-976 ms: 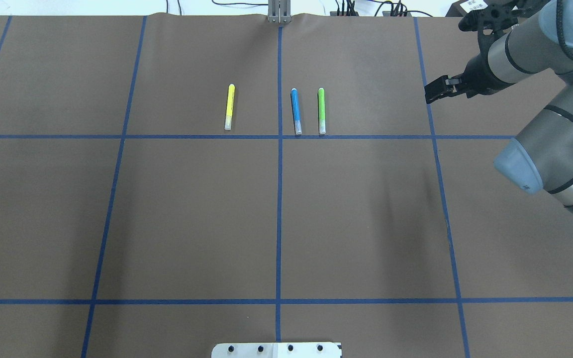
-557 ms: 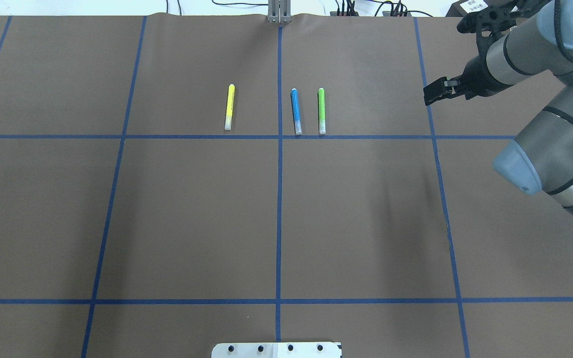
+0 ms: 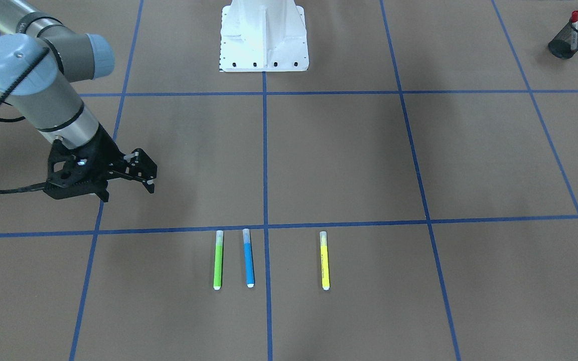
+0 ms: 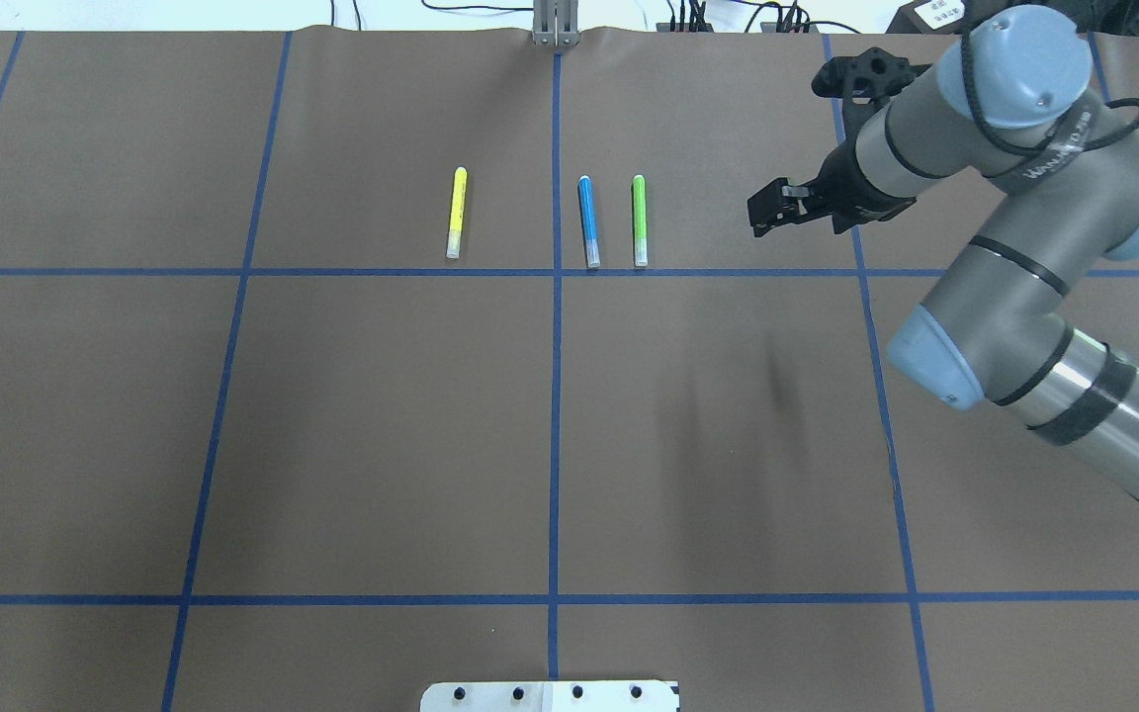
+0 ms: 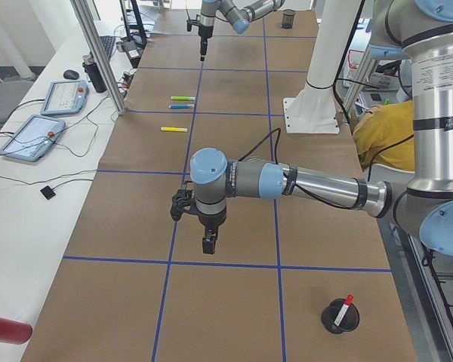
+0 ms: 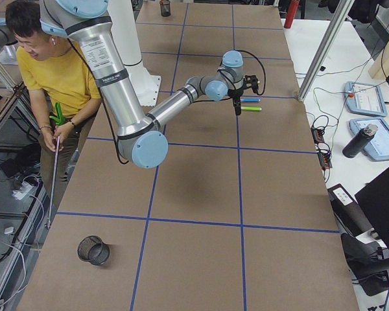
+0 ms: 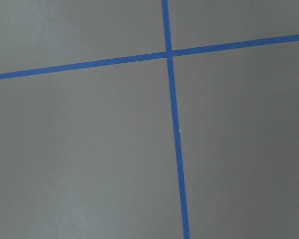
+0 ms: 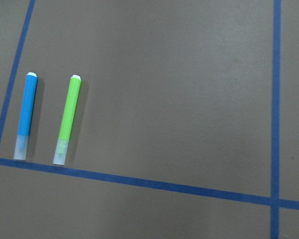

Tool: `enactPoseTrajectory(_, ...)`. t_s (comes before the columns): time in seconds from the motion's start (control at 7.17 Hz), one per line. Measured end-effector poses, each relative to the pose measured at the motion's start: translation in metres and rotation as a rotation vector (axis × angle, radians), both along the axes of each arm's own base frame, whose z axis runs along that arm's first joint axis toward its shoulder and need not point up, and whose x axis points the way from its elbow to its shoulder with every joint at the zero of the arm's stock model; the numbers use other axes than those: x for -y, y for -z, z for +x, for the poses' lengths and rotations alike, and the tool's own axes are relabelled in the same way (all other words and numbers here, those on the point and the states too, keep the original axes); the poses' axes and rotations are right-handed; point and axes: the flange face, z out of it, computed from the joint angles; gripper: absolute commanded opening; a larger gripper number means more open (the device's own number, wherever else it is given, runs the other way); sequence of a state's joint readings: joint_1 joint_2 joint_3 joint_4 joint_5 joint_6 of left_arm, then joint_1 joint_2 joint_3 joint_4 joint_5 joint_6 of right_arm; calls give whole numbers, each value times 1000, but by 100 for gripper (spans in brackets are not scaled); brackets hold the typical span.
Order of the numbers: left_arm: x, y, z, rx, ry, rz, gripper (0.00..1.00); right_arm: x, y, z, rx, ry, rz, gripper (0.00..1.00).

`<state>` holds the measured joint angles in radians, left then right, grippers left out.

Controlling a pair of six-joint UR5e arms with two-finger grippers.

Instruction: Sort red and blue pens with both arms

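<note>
Two claws show. The right claw (image 4: 755, 217) hangs above the desk (image 4: 382, 425), fingers apart and empty. The green marker (image 4: 639, 220) lies nearest it and the blue pen (image 4: 587, 220) just beyond, parallel. For the left claw, apart or together cannot be told. The red pen (image 5: 346, 302) stands in a mesh cup (image 5: 340, 317) near that claw.

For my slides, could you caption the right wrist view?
Blue pen and green marker lie parallel on the brown table.
</note>
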<state>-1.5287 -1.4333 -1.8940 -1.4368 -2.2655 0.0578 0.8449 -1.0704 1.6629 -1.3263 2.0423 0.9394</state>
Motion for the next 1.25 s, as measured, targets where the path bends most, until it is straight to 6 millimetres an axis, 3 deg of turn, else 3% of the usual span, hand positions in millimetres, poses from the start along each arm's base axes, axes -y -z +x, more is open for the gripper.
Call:
enactPoseTrajectory(0.42,6,5,1,-1,-2,11,100,54,47,-99,-34,-29,-80,100)
enactPoseTrajectory(0.7,6,6,1,-1,-2,13,100,75,90,-159,-59,-34,-123,100)
enactPoseTrajectory(0.98,6,6,1,-1,-2,12,100,85,117,-197,-104,-14,-156,99)
enactPoseTrajectory(1.11,6,5,1,-1,-2,11,100,85,117,-207,-124,1,-160,95)
enactPoseTrajectory(1.25,6,5,1,-1,-2,10,100,85,112,-214,-139,14,-161,84)
